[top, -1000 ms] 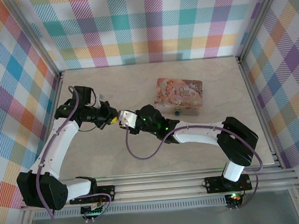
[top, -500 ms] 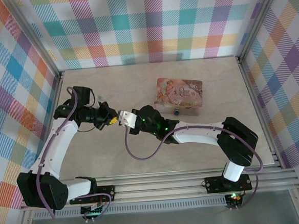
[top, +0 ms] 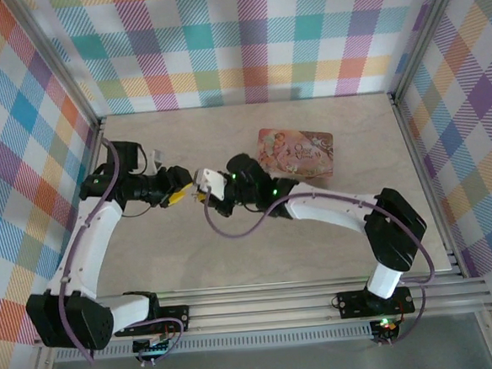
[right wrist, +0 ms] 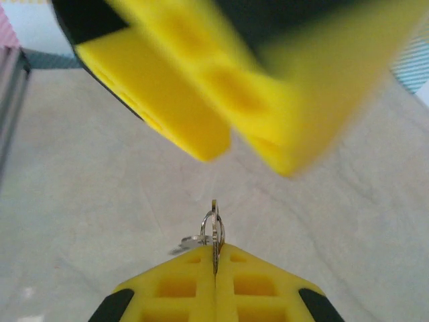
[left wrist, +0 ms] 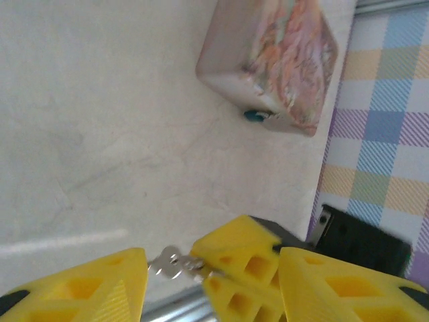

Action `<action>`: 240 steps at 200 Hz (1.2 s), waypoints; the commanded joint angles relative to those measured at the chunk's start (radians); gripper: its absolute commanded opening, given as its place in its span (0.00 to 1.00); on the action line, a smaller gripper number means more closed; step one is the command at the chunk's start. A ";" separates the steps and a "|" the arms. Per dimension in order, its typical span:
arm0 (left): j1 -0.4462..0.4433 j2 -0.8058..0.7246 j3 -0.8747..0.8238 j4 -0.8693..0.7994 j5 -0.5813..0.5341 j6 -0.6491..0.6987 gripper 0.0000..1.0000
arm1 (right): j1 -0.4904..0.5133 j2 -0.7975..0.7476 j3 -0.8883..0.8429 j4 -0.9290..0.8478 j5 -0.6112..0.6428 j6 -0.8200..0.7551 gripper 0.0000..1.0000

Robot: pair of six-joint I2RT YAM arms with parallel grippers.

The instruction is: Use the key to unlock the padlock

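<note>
The right gripper [right wrist: 214, 249] is pinched shut on the key [right wrist: 214, 225], the left gripper [top: 179, 193] stands apart either side, and the padlock [left wrist: 255, 115] lies against the pink box [top: 299, 151], off to the right and nearer the right arm.

Nothing here can be read: no words, numbers, brand marks or signs. The lid of the pink box [top: 296, 153] carries a printed illustration. If there is any lettering in it, it is too small to make out from above and too blurred in the left wrist view [left wrist: 281, 60].
</note>
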 commanded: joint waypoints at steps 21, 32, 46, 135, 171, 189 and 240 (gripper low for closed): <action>0.011 -0.204 -0.059 0.226 0.012 0.236 0.55 | -0.151 -0.012 0.150 -0.479 -0.429 0.056 0.00; 0.009 -0.238 -0.110 0.341 0.085 0.237 0.55 | -0.172 -0.032 0.170 -0.542 -0.452 0.040 0.00; 0.008 -0.265 -0.174 0.504 0.190 0.259 0.56 | -0.188 -0.060 0.186 -0.604 -0.450 0.011 0.00; -0.257 -0.163 -0.211 0.554 0.314 0.583 0.54 | -0.210 -0.135 0.271 -0.907 -0.430 -0.075 0.00; -0.327 -0.102 -0.196 0.540 0.341 0.646 0.50 | -0.210 -0.190 0.223 -0.887 -0.444 -0.066 0.00; -0.350 -0.071 -0.185 0.512 0.350 0.669 0.49 | -0.210 -0.214 0.197 -0.874 -0.443 -0.064 0.00; -0.379 -0.018 -0.169 0.467 0.353 0.702 0.43 | -0.210 -0.243 0.164 -0.865 -0.434 -0.066 0.00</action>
